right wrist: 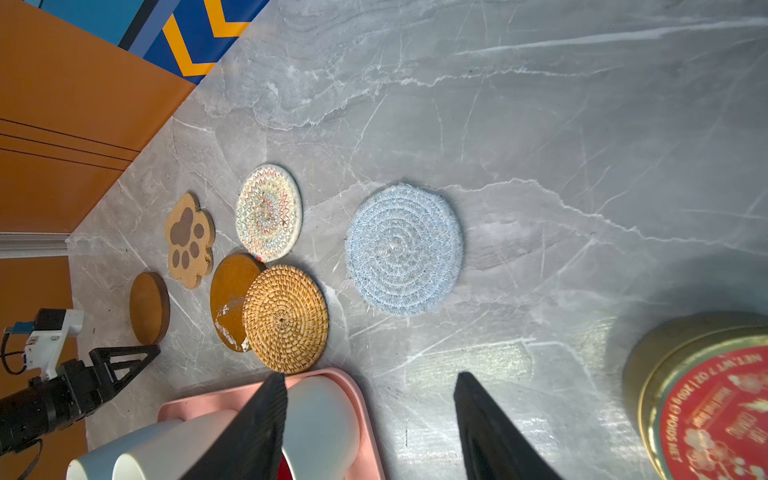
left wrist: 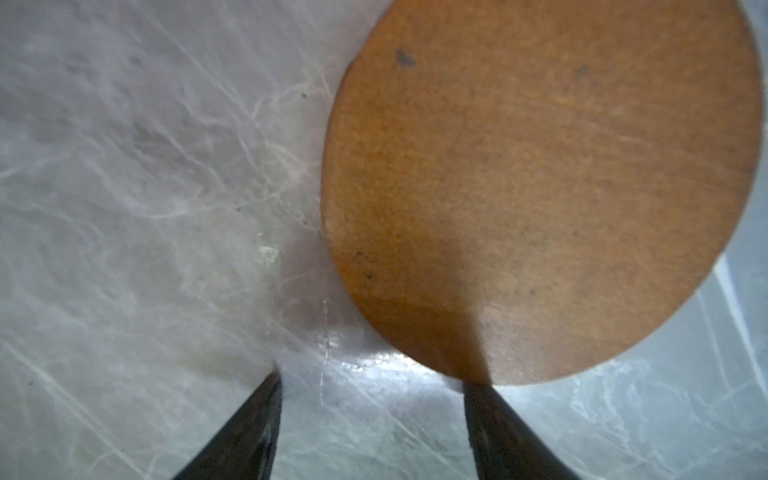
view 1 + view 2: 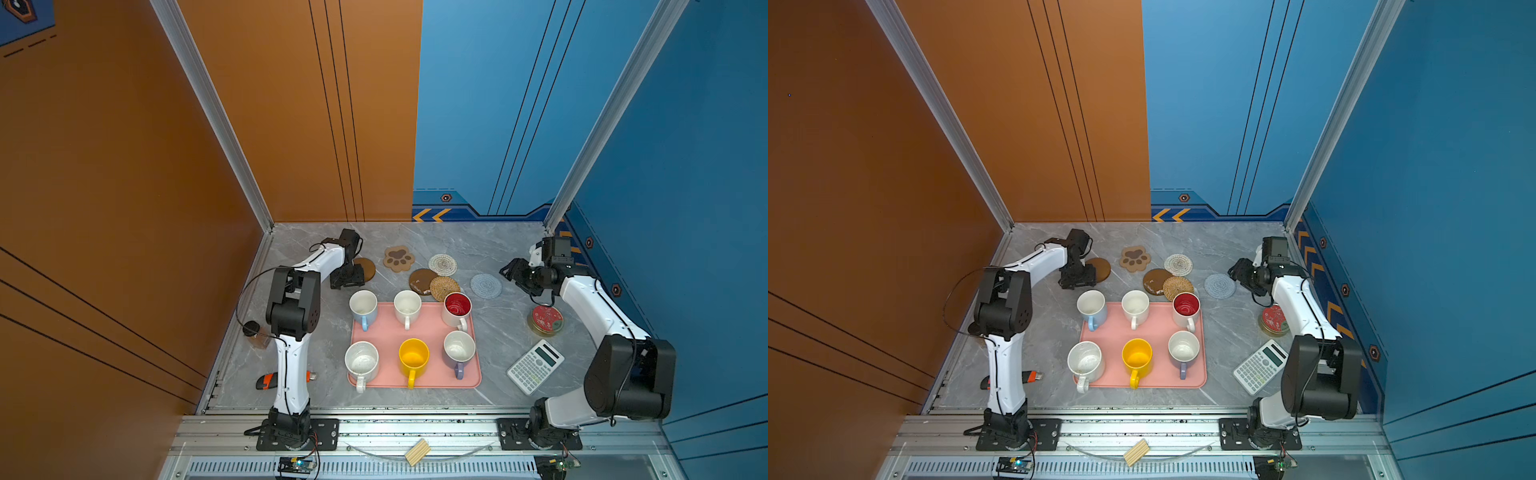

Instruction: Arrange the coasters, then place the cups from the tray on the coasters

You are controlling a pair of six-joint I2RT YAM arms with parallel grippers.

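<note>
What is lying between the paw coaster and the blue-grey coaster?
The cream woven coaster, touching neither of them; both top views and the right wrist view show it.

six mugs (image 3: 413,357) in two rows of three on tray (image 3: 386,332), coasters (image 3: 442,264) behind tray on table (image 3: 498,249), rattan coaster (image 3: 444,288) overlapping wooden disc (image 3: 419,279), second wooden disc (image 3: 368,267) apart to the left, tin (image 3: 545,320) and calculator (image 3: 535,366) right of tray
</note>
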